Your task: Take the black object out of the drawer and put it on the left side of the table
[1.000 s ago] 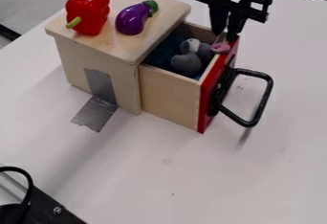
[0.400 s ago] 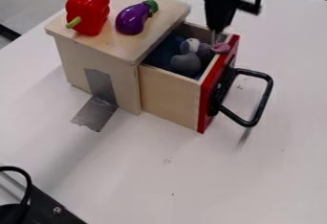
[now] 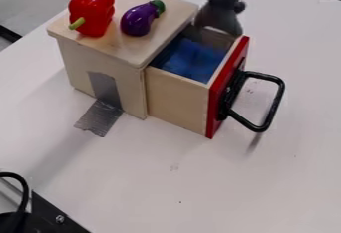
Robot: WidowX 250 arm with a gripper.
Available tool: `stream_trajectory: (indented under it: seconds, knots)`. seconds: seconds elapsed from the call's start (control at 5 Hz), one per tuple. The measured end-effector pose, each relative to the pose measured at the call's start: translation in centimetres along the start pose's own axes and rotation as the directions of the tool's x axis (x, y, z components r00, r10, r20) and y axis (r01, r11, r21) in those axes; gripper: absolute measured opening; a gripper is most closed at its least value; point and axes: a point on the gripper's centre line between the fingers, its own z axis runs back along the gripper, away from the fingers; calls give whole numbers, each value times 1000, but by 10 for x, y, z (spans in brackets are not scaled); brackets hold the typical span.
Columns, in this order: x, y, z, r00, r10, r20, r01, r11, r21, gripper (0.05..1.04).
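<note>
Plush toy point(image 3: 222, 19), dark grey, hangs by the far edge of the drawer point(image 3: 177, 99). Probably light, soft and squashable, it should be held round its thick middle. Whether the gripper is closed on it, I cannot tell.

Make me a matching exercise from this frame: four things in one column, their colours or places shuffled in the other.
1. Toy pepper
2. Toy eggplant
3. Plush toy
4. Handle

A. Black, on the drawer's red front
B. Purple, with a green cap
C. Gray, with rounded body
D. Red, with a green stem

Right pairs: 1-D, 2-B, 3-C, 4-A
</note>
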Motion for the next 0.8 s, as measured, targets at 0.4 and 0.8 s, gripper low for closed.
stream_trajectory:
  seconds: [0.4, 0.8]
  knots:
    - [-52, 9, 53, 1000, 1, 26, 0, 1000, -29, 53]
    - [-124, 32, 39, 999, -16, -41, 17, 999, 28, 53]
